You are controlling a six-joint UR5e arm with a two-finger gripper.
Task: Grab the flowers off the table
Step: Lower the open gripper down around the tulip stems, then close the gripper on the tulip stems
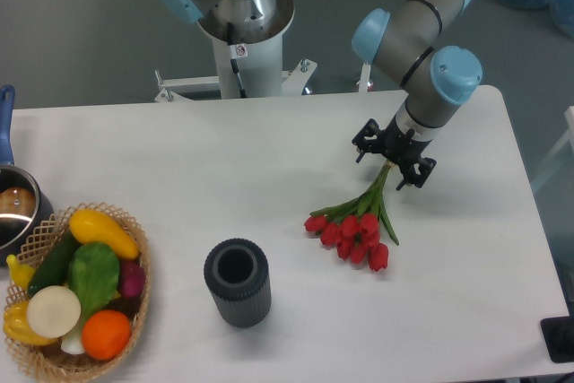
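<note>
The flowers (354, 229) are a bunch of red tulips with green stems and leaves, right of the middle of the white table (269, 168). The blooms point toward the front left, and the stems run up to the back right. My gripper (393, 161) points down right over the stem ends, and its black fingers (420, 173) stand on either side of them. The fingertips are open, not closed on the stems. The blooms look low on the tabletop.
A dark ribbed cylindrical vase (237, 282) stands upright front centre. A wicker basket (36, 361) of vegetables sits at the front left, with a pot (16, 208) behind it. The robot base (240, 33) is behind the table.
</note>
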